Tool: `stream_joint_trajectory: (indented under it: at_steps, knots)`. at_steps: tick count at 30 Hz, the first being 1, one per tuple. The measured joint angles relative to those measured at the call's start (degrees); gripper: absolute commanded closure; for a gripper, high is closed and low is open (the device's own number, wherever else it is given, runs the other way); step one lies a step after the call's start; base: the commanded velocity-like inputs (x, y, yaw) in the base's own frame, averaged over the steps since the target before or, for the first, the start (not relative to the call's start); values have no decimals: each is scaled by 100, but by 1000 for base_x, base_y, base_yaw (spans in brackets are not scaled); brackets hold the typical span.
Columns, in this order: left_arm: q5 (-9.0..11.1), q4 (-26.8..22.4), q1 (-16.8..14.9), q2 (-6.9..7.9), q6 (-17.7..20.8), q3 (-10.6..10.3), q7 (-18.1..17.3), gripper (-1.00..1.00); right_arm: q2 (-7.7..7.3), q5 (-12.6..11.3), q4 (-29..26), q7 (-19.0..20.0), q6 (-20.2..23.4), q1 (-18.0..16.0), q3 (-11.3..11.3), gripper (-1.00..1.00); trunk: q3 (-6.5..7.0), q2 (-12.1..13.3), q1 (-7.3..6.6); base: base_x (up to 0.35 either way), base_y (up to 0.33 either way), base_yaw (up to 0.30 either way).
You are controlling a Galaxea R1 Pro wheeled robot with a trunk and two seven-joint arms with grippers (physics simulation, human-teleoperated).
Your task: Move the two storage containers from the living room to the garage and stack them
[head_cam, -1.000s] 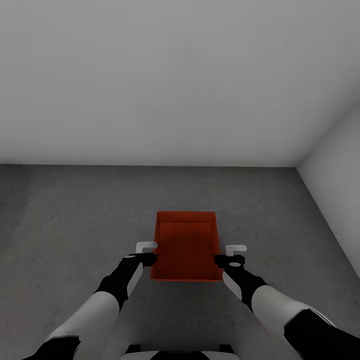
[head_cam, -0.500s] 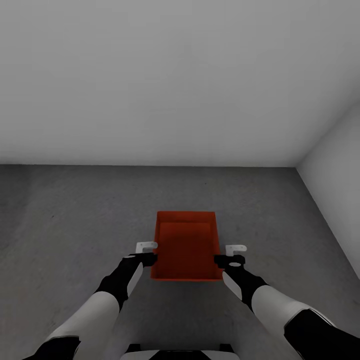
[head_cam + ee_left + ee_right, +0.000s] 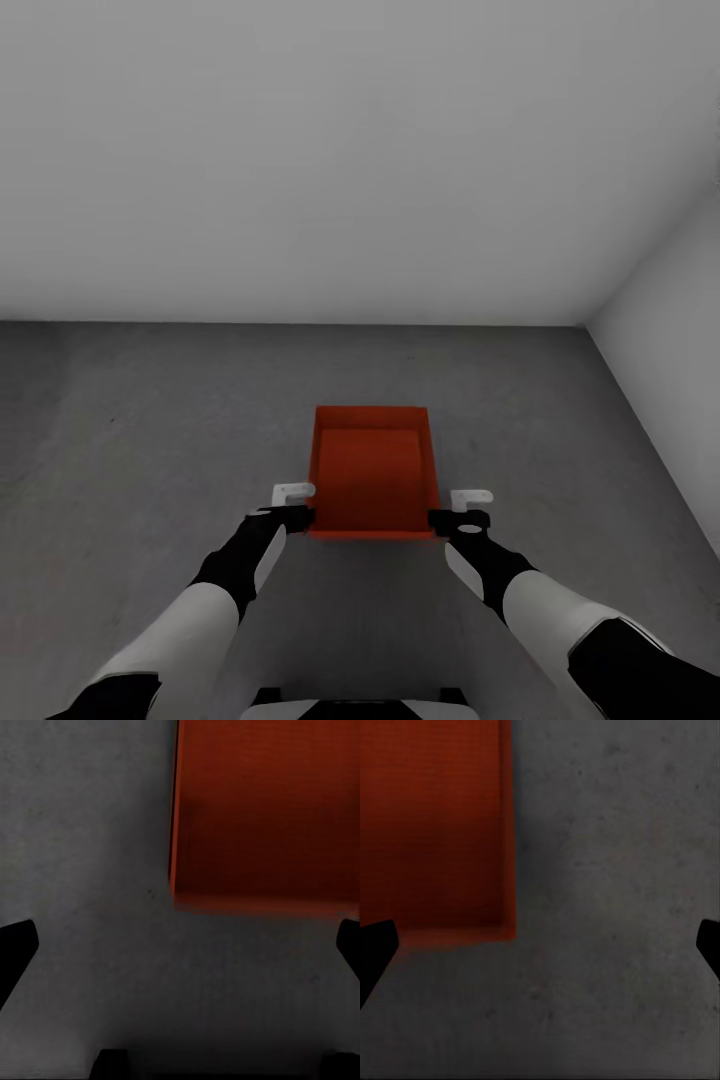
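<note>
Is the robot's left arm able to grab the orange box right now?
Probably yes. The left gripper sits open right beside the storage containers stacked on the floor, with nothing between them.

Two stacked orange-red containers (image 3: 372, 470), two grippers: left gripper (image 3: 292, 504), right gripper (image 3: 466, 508).

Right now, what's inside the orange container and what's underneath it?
The storage container looks empty: its bare orange bottom shows. It appears to rest on the other storage container, between the open left hand and right hand. The floor under it is covered.
</note>
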Motion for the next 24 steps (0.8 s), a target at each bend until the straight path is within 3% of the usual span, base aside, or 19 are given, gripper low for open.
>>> stream_joint_trajectory:
  at_steps: [8,24]
  knots:
    - [0,0,0,6,0,0,0,-100,8,0,0,-4,0,0,0,-100,0,0,-2,-234,0,0]
    - [0,0,0,6,0,0,0,-100,27,-8,0,-13,-8,0,0,-100,83,-1,-4,-15,0,0]
